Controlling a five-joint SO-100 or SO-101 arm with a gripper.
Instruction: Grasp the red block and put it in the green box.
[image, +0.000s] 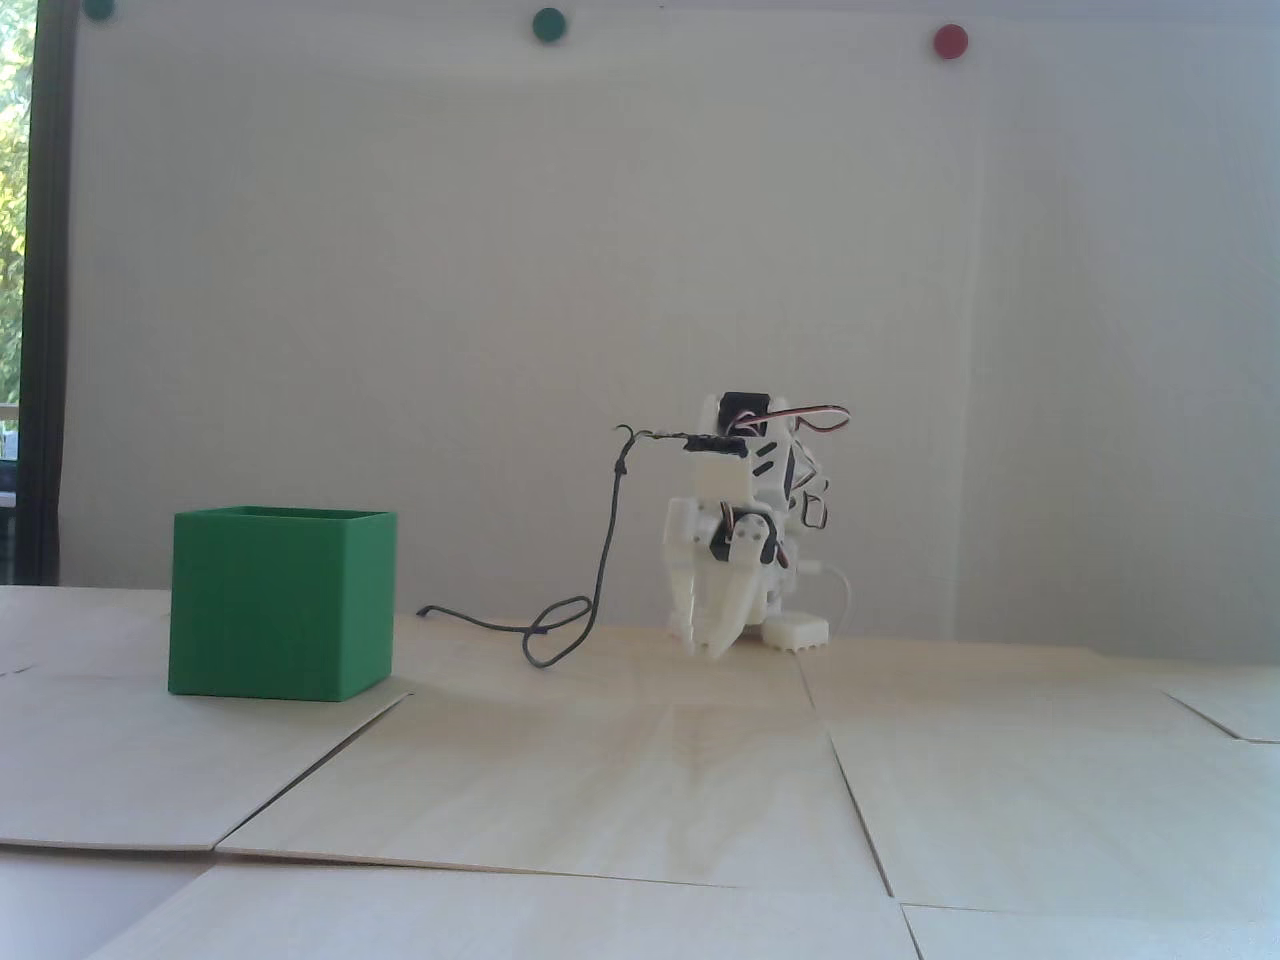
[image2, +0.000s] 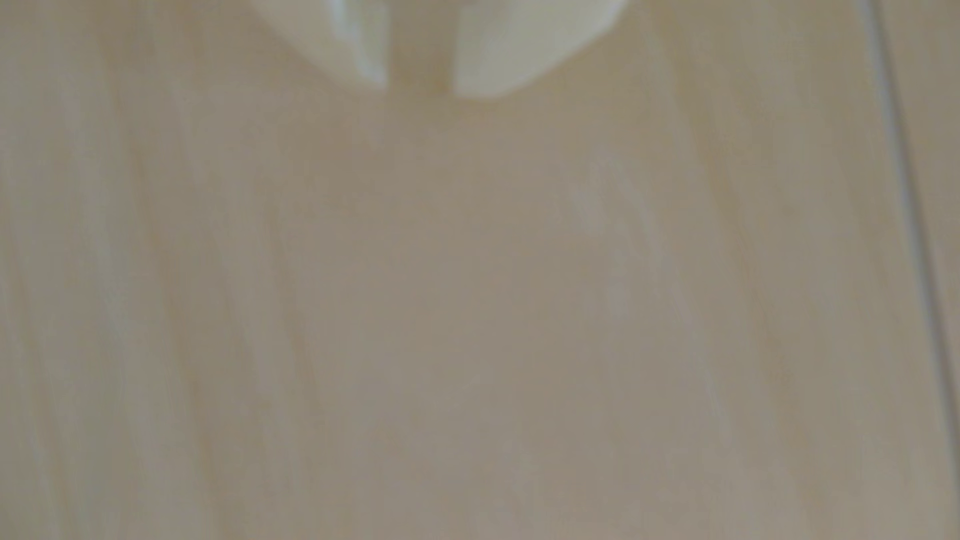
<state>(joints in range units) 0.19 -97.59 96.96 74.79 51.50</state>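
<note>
Fingers (image: 712, 650) point down at mid-frame, tips w/ a narrow gap, holding nothing, just above bench (image: 640, 780). Green box (image: 280, 605) sits at left; red block not visible.

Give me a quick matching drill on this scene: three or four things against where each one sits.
Things:
1. green box
2. tool
3. black cable
4. red dot

Places:
A. high on the wall
B. looped on the table between box and arm
C. tips down near the table, empty
D. standing on the table, left in the fixed view

Pairs: 1-D, 2-C, 3-B, 4-A
</note>
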